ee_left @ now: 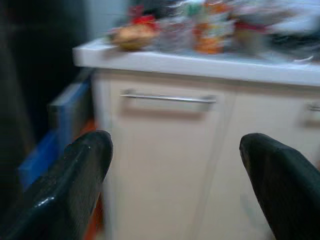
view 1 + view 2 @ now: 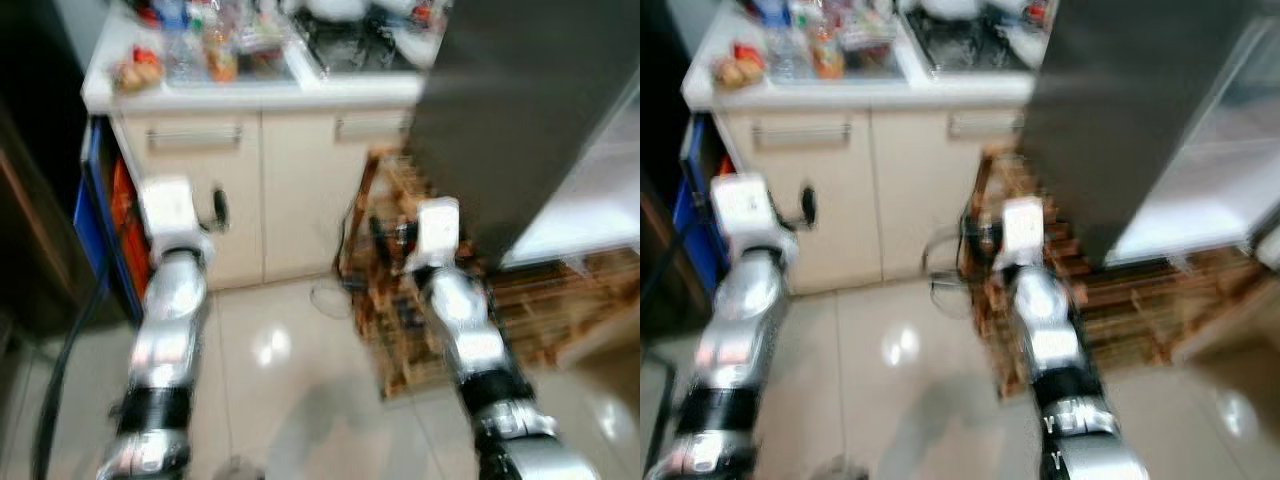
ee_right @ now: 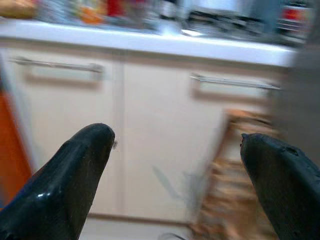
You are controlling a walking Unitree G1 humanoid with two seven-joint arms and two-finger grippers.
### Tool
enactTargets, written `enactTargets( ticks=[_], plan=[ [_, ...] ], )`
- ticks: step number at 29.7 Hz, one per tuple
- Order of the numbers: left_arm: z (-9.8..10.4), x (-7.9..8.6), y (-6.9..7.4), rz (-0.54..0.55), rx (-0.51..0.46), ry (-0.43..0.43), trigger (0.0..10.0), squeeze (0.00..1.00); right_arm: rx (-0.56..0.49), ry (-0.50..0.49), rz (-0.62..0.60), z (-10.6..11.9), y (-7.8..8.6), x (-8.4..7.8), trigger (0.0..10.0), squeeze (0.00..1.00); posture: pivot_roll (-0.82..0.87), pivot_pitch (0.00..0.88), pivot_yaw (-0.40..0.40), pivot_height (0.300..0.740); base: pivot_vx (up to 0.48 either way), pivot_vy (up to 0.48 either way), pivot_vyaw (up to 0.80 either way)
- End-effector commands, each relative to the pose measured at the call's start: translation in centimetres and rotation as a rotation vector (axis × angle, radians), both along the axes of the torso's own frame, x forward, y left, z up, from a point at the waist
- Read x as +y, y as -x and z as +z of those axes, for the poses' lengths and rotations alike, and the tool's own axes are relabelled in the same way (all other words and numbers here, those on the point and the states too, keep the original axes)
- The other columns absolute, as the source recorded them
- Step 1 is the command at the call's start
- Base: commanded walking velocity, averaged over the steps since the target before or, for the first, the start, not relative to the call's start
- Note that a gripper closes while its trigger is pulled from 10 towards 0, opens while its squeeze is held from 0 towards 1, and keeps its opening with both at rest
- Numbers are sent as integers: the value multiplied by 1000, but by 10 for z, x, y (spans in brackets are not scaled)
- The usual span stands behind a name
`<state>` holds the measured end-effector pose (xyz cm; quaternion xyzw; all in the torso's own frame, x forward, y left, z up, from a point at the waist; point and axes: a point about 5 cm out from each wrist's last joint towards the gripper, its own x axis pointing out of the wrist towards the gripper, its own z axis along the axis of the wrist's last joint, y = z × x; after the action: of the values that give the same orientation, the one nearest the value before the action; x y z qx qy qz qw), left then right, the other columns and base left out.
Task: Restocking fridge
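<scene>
While the picture is blurred, food packs [image 2: 200,50], probably light and crinkly, are seen at the counter's [image 2: 250,95] left end. They are best gripped around the middle. Both the left gripper [image 1: 175,155] and right gripper [image 3: 175,150] are spread apart, empty. The fridge [image 2: 520,110] stands rightmost.

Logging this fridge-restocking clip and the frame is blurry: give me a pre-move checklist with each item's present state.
1. Left gripper open and holding nothing: ok, fingers spread wide.
2. Right gripper open and holding nothing: ok, fingers spread wide.
3. Groceries waiting on the white counter: ok, packets and bottles crowd its top; exact items cannot tell.
4. Camera steady enough to pick a target: not ok, every view is smeared.
5. Dark fridge door swung open: ok, pale shelves show beside it.
6. Path on the right free: not ok, a wooden rack stands by the right arm.
</scene>
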<state>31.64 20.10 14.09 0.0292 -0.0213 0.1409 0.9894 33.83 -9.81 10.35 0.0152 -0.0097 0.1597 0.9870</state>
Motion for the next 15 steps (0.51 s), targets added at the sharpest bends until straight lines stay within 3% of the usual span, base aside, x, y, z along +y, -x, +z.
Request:
enactTargets(
  ticks=[1,5,9,10,11,13,15],
  plan=[
    [4,-10,3,-29,-16,-14,10000,0,14,3,-40,-5,2,-18,10000,365,17,0,-79,740,386,-281,531],
    [-12,-5,21,-71,44,-14,10000,0,16,32,-44,-10,9,-25,10000,369,22,0,-86,740,377,-291,538],
    [-25,-12,39,-211,117,-48,10000,0,29,37,-98,-15,21,-43,10000,318,21,0,-100,740,0,0,538],
    [-31,-7,56,-242,160,-66,10000,0,23,35,-102,-15,33,-51,10000,286,17,0,-102,740,0,0,0],
    [-31,-7,56,-242,160,-66,10000,0,23,35,-102,-15,33,-51,10000,286,17,0,-102,740,0,0,0],
    [-44,-3,80,-250,246,-32,10000,0,54,57,-107,-22,50,-64,10000,267,7,0,-104,740,0,0,0],
    [-46,-5,85,-252,259,-26,10000,0,68,65,-106,-25,54,-68,10000,263,5,0,-106,740,0,0,0]
  ],
)
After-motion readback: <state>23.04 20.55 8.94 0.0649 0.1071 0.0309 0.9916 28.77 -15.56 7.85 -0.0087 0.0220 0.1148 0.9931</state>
